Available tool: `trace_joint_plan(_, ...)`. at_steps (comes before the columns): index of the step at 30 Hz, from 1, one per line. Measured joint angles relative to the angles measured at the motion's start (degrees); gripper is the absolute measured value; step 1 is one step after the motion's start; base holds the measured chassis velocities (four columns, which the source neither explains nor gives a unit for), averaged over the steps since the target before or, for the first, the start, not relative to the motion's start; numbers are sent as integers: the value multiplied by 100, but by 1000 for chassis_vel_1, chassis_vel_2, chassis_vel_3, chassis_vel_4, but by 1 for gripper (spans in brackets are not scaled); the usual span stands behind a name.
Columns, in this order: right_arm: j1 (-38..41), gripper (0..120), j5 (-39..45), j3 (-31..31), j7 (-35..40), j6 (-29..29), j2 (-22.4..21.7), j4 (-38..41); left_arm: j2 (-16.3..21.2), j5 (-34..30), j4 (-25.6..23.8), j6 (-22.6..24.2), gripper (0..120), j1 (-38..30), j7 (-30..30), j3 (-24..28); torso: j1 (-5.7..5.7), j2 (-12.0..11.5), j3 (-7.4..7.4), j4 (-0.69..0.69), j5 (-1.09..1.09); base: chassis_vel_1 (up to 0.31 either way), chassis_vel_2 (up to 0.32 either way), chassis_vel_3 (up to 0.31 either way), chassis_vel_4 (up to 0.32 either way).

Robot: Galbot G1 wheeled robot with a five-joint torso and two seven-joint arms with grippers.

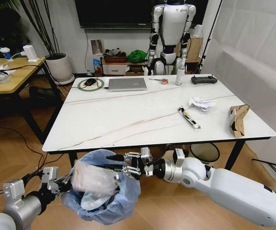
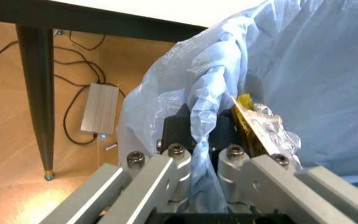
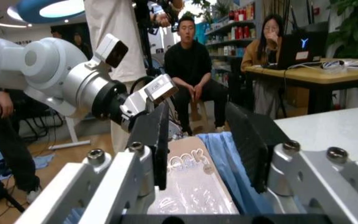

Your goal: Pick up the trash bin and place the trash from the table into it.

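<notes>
The left gripper (image 1: 65, 182) jaws are clamped on the rim of the trash bin (image 1: 104, 201); the right gripper (image 1: 121, 165) jaws are apart and empty, directly above the bin mouth.

Wood floor (image 1: 13, 153) — light-wood side table (image 1: 8, 76)

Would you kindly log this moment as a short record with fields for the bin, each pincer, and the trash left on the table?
trash bin: blue-bagged trash bin, held below the table's front edge
left pincer: left pincer shut on the bag's rim
right pincer: right pincer open above the bin mouth, nothing between its fingers
trash on table: crumpled white paper, wrapper, torn brown cardboard box
other items: grey laptop, white spray bottle
</notes>
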Motion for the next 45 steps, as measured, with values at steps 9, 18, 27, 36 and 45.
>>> trace_joint_plan(9, -1, 57, 63, 371, 119, 24, 28, 34, -48, 18, -16, 1, 0, -24, 57, 43, 0, 0, 0, 0, 1, 0, 0, 0, 0)
trace_joint_plan(18, -499, 98, 111, 2192, 1966, -671, -335, -33, -59, 100, -127, -6, 0, -112, 241, 152, 0, 0, 0, -1, 1, 0, 0, 0, 0)
trace_joint_plan(27, -1304, 100, -392, 3620, 2555, -1352, -497, -632, -53, 209, -205, -17, 0, -160, 327, 186, 0, 0, 0, -1, 2, 0, 0, 0, 0)
trace_joint_plan(36, -1247, 100, -1056, 3784, 2436, -2053, -444, -1654, -157, 354, -239, -37, 0, -159, 387, 209, 0, 0, 0, 0, 1, 0, 0, 0, 0)
trace_joint_plan(45, -879, 100, -1241, 3685, 2124, -2300, -243, -2521, -286, 505, -239, -46, 0, -97, 488, 259, 0, 0, 0, 1, 2, 0, 0, 0, 0)
